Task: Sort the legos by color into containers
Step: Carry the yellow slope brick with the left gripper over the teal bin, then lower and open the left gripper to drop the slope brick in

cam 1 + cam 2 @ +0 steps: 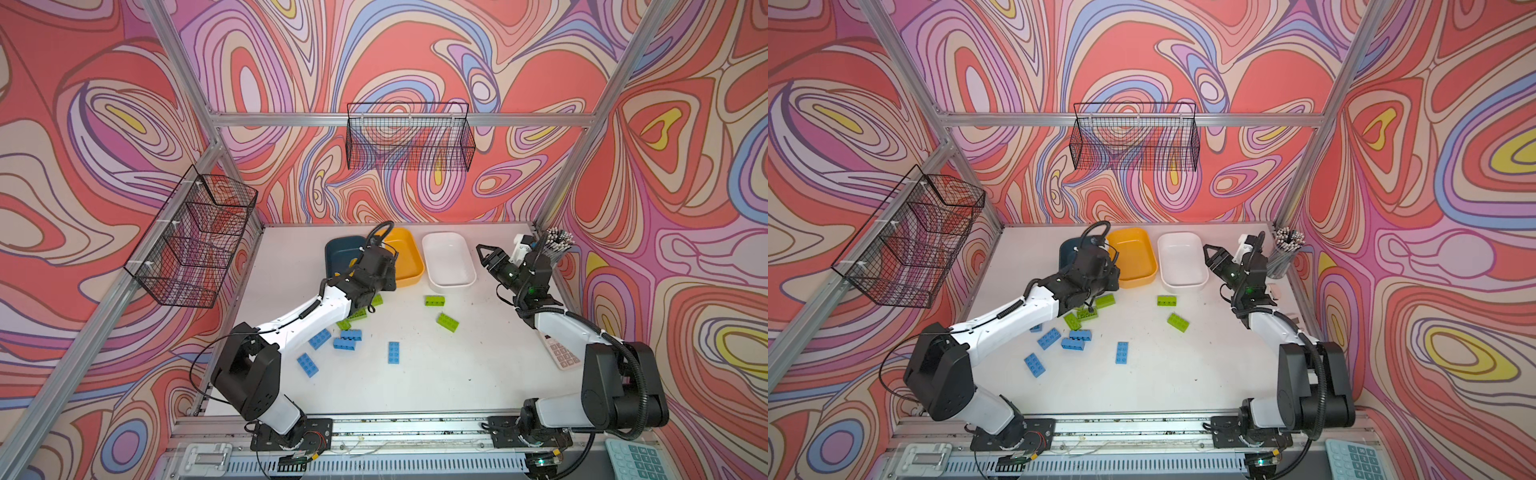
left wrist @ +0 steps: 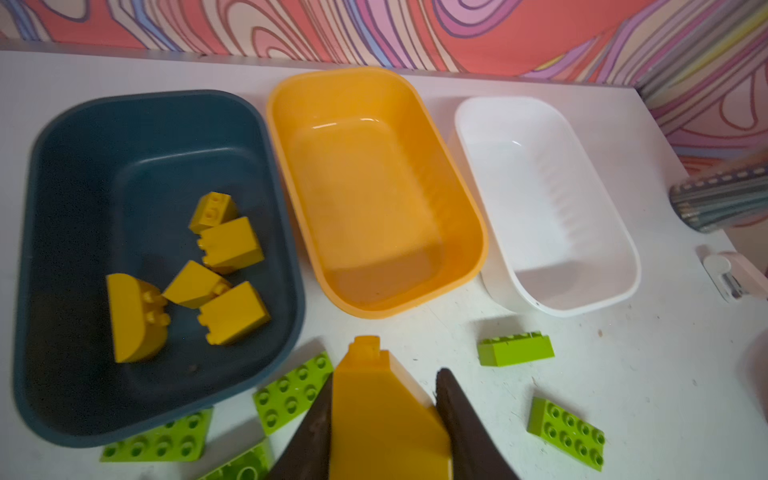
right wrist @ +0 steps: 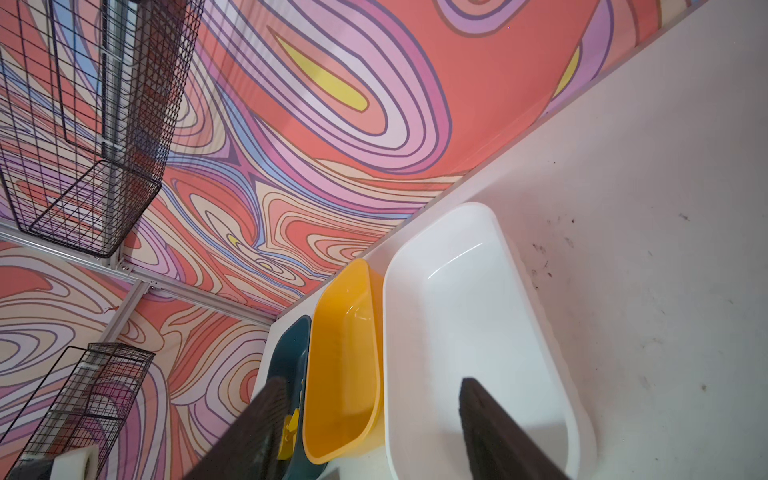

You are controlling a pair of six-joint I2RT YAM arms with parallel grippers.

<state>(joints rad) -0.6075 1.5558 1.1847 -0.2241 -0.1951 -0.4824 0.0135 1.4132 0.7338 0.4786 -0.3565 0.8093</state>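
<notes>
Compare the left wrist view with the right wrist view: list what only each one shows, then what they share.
Left wrist only: the left claw gripping a yellow wedge brick, and lime green bricks lying on the table. Right wrist only: the right claw, open and empty, and the black wire baskets on the wall. Both: the teal tub holding yellow bricks, and the yellow-orange tub and white tub, both empty.
</notes>
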